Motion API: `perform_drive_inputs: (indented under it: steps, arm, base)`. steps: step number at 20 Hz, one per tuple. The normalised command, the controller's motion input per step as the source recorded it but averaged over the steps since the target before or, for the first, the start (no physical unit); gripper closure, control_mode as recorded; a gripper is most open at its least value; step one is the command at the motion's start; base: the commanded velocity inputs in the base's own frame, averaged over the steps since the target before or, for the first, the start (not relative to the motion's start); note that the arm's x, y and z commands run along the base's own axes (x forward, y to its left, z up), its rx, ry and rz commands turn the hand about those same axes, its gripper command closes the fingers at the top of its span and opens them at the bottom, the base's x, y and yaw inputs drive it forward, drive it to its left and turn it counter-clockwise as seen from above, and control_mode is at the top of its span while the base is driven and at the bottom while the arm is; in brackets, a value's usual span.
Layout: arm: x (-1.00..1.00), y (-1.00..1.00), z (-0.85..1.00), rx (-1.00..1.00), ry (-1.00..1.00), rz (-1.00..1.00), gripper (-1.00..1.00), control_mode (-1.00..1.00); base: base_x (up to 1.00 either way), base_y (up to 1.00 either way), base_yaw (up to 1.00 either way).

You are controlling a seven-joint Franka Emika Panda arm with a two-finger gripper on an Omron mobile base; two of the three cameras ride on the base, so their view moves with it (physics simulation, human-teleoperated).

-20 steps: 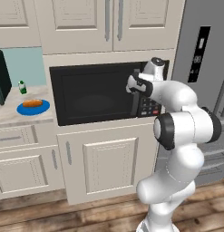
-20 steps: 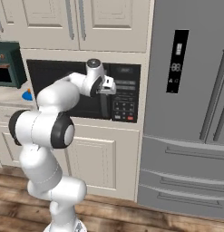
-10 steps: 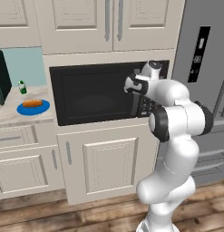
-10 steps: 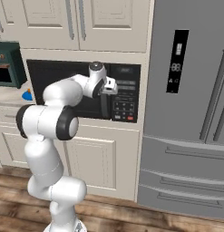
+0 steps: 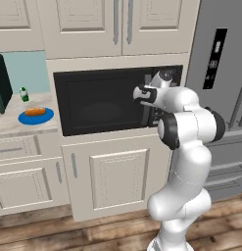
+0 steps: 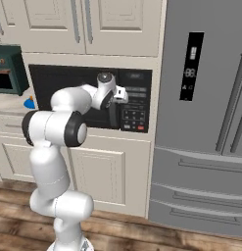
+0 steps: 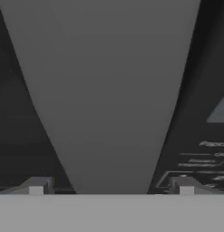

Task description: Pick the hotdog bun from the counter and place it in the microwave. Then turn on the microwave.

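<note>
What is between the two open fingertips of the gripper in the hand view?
The grey vertical handle of the microwave lies between the fingertips in the hand view; the jaws stand open on either side of it.

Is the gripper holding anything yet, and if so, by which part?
Nothing is held. The gripper is open, its fingertips straddling the microwave door handle without closing on it. The hotdog bun sits on its blue plate.
</note>
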Motion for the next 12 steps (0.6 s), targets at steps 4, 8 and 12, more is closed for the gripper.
perform_drive_inputs:
  steps: [4, 8, 12]
  arm:
    - [0.25, 0.00, -0.11, 0.00, -0.09, 0.00, -1.00, -1.00]
    - [0.29, 0.00, -0.09, 0.00, -0.10, 0.00, -1.00, -1.00]
    - [0.34, 0.00, -0.12, 0.00, -0.07, 0.00, -1.00, -1.00]
  base:
    - [0.00, 0.00, 0.00]
    - [0.00, 0.00, 0.00]
    - [0.00, 0.00, 0.00]
